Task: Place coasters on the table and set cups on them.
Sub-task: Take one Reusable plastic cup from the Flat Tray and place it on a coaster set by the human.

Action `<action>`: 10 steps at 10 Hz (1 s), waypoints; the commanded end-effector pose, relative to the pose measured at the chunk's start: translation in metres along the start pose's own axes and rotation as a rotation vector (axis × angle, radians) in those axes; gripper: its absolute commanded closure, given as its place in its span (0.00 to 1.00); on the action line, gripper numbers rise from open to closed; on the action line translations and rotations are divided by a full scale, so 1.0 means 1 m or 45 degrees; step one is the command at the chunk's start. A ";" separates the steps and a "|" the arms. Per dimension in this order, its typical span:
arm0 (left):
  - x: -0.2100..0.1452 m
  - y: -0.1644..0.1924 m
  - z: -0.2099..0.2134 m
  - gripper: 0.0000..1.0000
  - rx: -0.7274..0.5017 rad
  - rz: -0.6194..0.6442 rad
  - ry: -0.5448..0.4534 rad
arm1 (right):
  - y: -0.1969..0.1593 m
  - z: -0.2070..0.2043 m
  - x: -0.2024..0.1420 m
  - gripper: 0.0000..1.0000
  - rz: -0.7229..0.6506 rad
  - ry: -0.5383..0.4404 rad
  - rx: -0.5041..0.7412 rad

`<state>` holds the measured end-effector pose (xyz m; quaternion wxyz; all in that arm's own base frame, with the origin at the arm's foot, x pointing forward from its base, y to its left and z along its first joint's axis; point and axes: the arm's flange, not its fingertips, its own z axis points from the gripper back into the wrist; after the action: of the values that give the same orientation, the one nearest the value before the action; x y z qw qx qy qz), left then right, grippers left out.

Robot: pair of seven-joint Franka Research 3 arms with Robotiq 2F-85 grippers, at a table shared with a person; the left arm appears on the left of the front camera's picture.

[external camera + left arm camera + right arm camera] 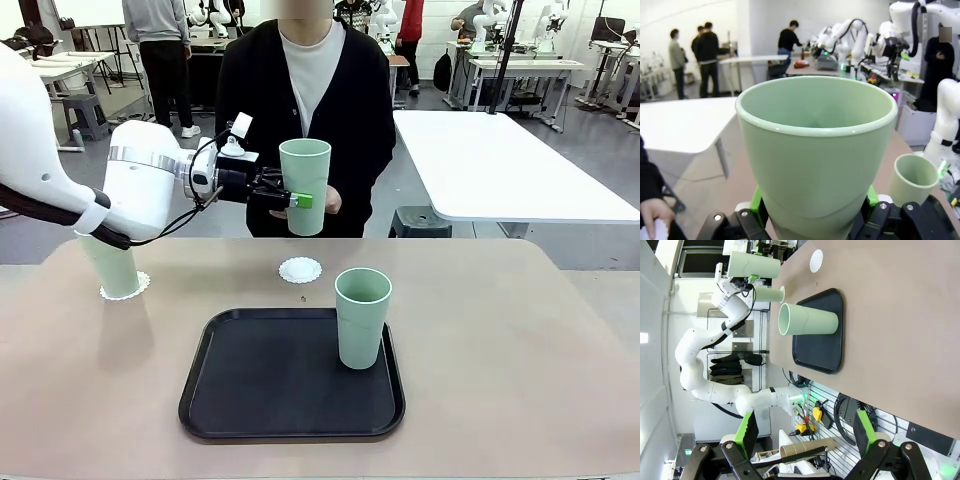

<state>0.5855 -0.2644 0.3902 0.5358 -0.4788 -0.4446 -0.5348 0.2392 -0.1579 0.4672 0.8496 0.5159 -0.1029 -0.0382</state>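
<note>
Grips a mint-green tumbler [305, 170] across its lower wall with the left hand [300, 199], aloft beyond the bare coaster [300, 269] at the far middle of the desk [500, 350]. Holds the right hand [805, 426] spread wide, empty. Likely light, stiff, smooth plastic; tapered, so may slip; pinch squarely mid-wall.

Your front camera looks across the beige-tan tabletop [520, 350] toward the person [250, 130]. Your left wrist camera is very close to a pale mint-green plastic cup [815, 165]. Your right wrist camera, rolled sideways, also sees this tabletop from farther off.
</note>
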 end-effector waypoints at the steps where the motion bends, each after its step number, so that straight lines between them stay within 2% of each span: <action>1: -0.004 0.022 0.002 0.14 -0.055 0.015 0.000 | -0.001 0.000 0.000 0.00 0.004 0.001 0.011; 5: -0.020 0.049 0.009 0.14 -0.188 0.039 0.024 | -0.001 0.000 0.000 0.00 0.004 0.001 0.011; 8: -0.026 0.060 0.007 0.14 -0.212 0.048 0.048 | -0.001 0.000 0.000 0.00 0.004 0.001 0.011; 10: -0.033 0.049 0.008 0.14 -0.177 0.019 0.034 | -0.001 0.000 0.000 0.00 0.004 0.001 0.011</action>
<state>0.6351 -0.2546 0.3570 0.5130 -0.5127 -0.3939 -0.5646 0.2392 -0.1579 0.4672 0.8496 0.5159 -0.1029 -0.0382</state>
